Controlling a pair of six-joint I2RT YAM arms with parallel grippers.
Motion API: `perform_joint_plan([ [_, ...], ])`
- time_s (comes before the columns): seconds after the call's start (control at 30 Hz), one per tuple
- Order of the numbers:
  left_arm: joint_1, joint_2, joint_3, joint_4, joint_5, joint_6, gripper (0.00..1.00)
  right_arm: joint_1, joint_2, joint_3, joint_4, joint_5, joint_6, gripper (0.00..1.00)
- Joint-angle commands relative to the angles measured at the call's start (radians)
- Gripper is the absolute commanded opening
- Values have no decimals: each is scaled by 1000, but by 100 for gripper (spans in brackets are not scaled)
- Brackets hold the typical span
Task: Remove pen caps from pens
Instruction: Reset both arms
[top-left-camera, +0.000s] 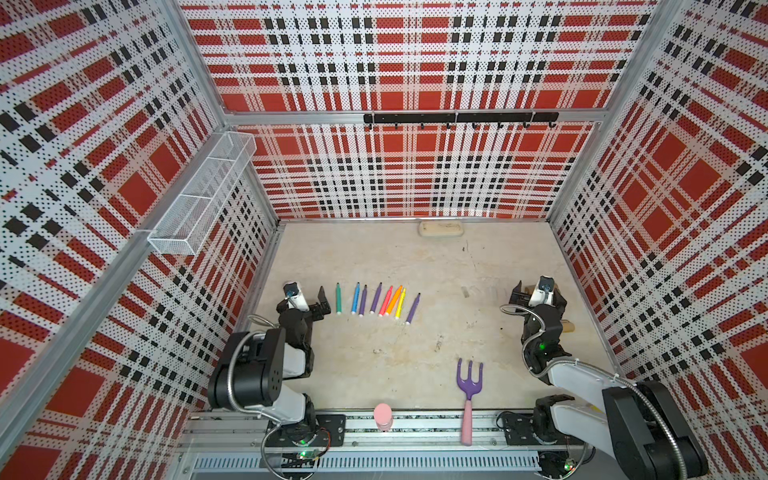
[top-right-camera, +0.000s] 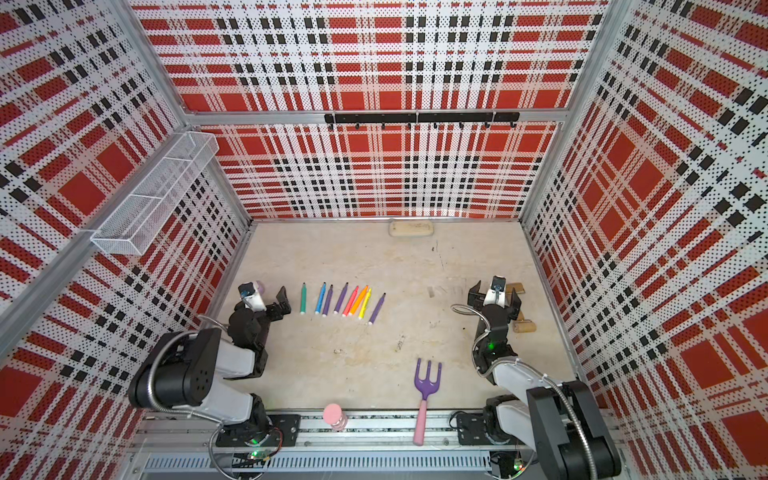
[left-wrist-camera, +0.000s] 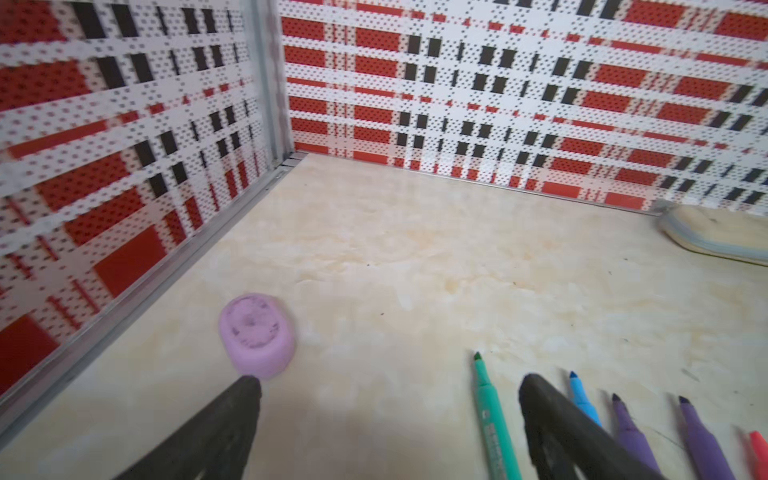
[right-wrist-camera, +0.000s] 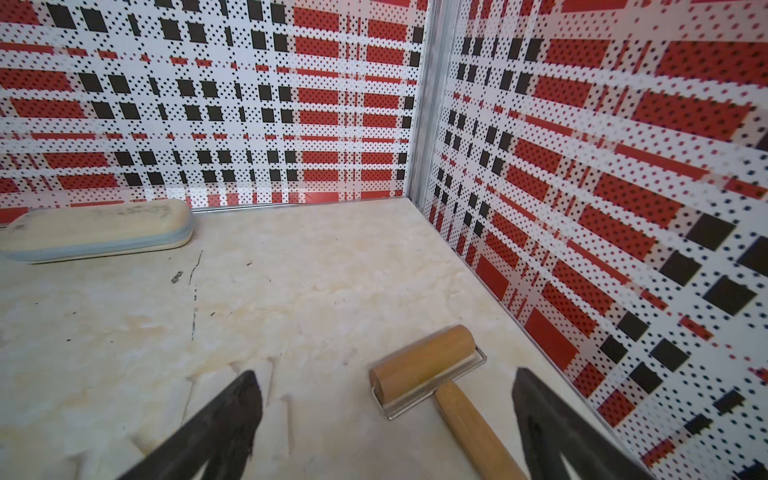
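Several pens lie side by side in both top views, tips bare: teal (top-left-camera: 338, 298), blue (top-left-camera: 355, 298), two purple (top-left-camera: 363, 300), pink-red (top-left-camera: 385, 301), orange (top-left-camera: 393, 300), yellow (top-left-camera: 400, 303) and a third purple (top-left-camera: 412, 308). My left gripper (left-wrist-camera: 388, 382) hangs open just left of the row. The teal pen (left-wrist-camera: 492, 419) lies on the table just right of its fingers, untouched. Faint clear pen caps (right-wrist-camera: 287, 419) lie on the pale table by one finger of my open, empty right gripper (right-wrist-camera: 384, 376), and show dimly in a top view (top-right-camera: 431, 291).
A wooden roller (right-wrist-camera: 424, 365) lies under the right gripper near the right wall. A lilac round lid (left-wrist-camera: 257, 334) sits by the left gripper. A purple garden fork (top-left-camera: 469, 382) and a pink bottle (top-left-camera: 383, 415) lie at the front, and a beige case (top-left-camera: 440, 228) at the back wall.
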Motion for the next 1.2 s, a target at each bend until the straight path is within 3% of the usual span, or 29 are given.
perform_joint_plan([
  [0.0,-14,-20,72,-34,68,34,99,-16,87,-46,339,-16,-71,100],
  [0.13,-35,-7,99,-57,45,43,99,-23,189,-29,399,-11,-119,100],
  [0.2,-35,-7,99,-58,44,43,99,-45,184,4,320,-28,-99,100],
  [0.33,-36,-9,98,-57,43,42,99,-119,154,45,183,-186,-47,100],
  [0.47,-38,-8,99,-58,40,45,99,-175,126,74,66,-441,-20,100],
  [0.57,-39,-7,99,-58,39,45,99,-195,145,91,63,-490,12,100],
  [0.63,-39,-8,99,-58,37,44,99,-209,169,49,184,-534,65,100],
  [0.7,-39,-8,99,-59,37,45,99,-228,305,19,414,-598,81,100],
  [0.77,-42,-8,100,-61,34,48,99,-215,412,81,397,-652,48,100],
  [0.83,-48,-7,107,-72,33,56,99,-200,366,158,166,-568,48,100],
  [0.9,-50,-6,112,-84,36,61,99,-194,401,148,246,-552,51,100],
  [0.97,-50,-7,112,-86,37,61,99,-193,377,159,180,-549,49,100],
  [1.17,-54,-7,112,-86,35,63,99,-193,388,152,221,-548,47,100],
])
